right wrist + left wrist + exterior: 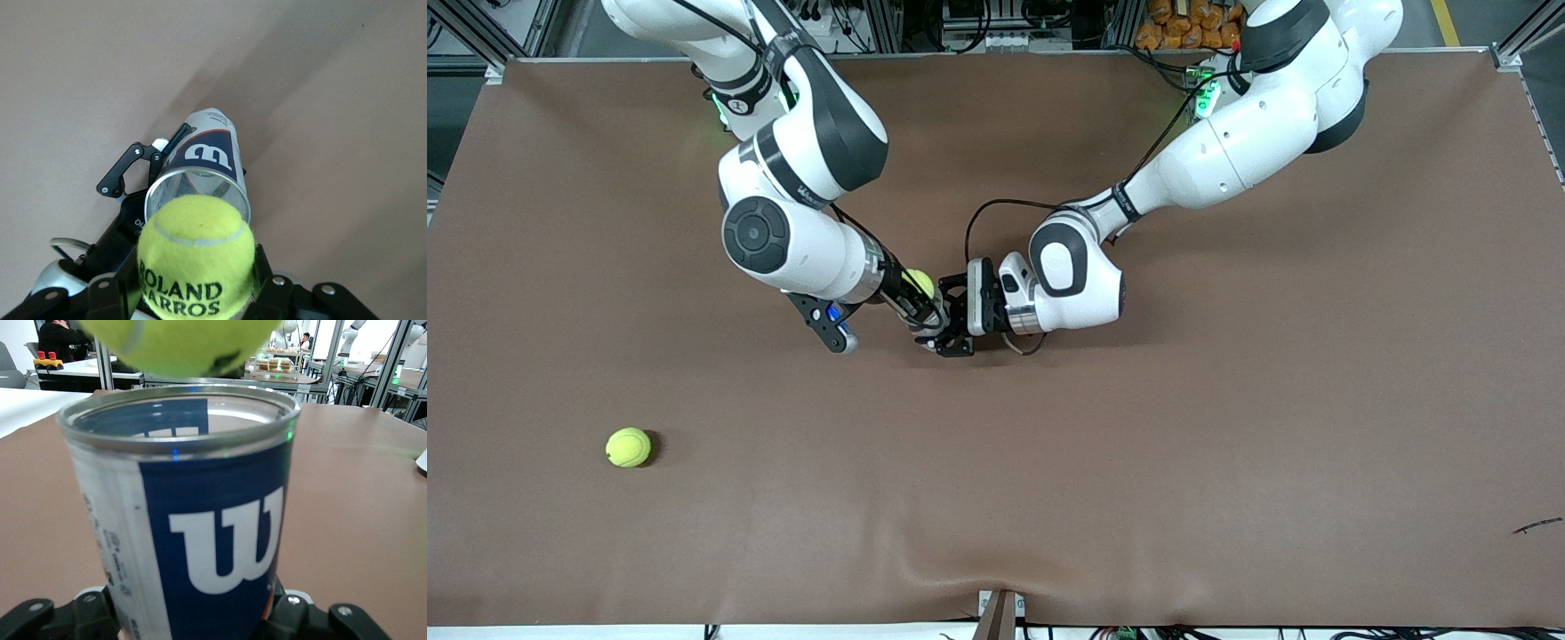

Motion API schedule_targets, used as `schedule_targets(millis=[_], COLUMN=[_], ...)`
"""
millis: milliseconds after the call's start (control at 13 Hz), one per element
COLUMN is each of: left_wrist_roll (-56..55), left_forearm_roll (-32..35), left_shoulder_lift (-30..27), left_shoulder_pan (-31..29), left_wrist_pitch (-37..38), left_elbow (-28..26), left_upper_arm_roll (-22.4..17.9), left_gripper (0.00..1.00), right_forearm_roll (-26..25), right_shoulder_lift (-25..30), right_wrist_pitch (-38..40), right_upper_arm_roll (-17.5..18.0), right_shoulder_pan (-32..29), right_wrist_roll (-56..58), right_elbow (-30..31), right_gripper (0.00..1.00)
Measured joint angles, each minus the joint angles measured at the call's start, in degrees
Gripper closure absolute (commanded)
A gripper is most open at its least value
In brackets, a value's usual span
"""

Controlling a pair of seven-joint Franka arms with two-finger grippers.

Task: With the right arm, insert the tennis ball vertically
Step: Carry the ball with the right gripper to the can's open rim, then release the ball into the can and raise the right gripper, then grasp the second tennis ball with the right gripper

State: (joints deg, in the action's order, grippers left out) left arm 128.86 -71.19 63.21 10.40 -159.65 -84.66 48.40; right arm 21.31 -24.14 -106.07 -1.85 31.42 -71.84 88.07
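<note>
Yellow tennis ball [195, 257] clamped in right gripper [193, 293], poised just above can [200, 175] mouth for vertical drop. Left gripper [193, 613] grips can upright, steadying it. Spare ball [629, 447] at eight o'clock.

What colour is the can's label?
Dark blue with a white W on the can, clearest in the left wrist view.

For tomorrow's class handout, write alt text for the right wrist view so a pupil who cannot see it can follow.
A yellow tennis ball printed ROLAND GARROS, gripped by the right gripper, hangs just above the open mouth of a blue and white Wilson ball can. The left gripper holds the can upright over the brown table.
</note>
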Motion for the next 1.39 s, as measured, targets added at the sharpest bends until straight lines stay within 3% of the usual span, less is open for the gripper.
schedule_targets(millis=[77,154,694,926,1080,1389], left_wrist_roll=[0.0,0.0,0.15,0.16,0.17,0.18], left_forearm_roll=[0.0,0.0,0.0,0.0,0.0,0.0], left_shoulder_lift=[0.0,0.0,0.0,0.0,0.0,0.0], left_shoulder_pan=[0.0,0.0,0.1,0.1,0.11,0.16], left_wrist_pitch=[0.0,0.0,0.0,0.0,0.0,0.0], left_elbow=[0.0,0.0,0.01,0.01,0.01,0.02], left_upper_arm_roll=[0.0,0.0,-0.01,-0.01,-0.02,-0.03], left_gripper=[0.23,0.23,0.23,0.21,0.2,0.14], right_forearm_roll=[0.0,0.0,-0.12,-4.54,-7.63,-13.97], right_shoulder_lift=[-0.37,-0.77,-1.76,-1.36,-0.55,-1.82], right_wrist_pitch=[0.03,0.03,0.02,0.26,1.25,1.38], right_upper_arm_roll=[0.0,0.0,-0.53,-1.44,-1.8,-2.32], right_shoulder_pan=[0.1,0.19,0.5,-1.35,-5.42,-20.12], right_wrist_roll=[-0.01,-0.03,-0.05,0.7,5.95,27.44], right_elbow=[0.01,0.04,-0.67,-2.29,-3.21,-3.25], right_gripper=[0.32,0.0,0.0,0.0,0.0,0.0])
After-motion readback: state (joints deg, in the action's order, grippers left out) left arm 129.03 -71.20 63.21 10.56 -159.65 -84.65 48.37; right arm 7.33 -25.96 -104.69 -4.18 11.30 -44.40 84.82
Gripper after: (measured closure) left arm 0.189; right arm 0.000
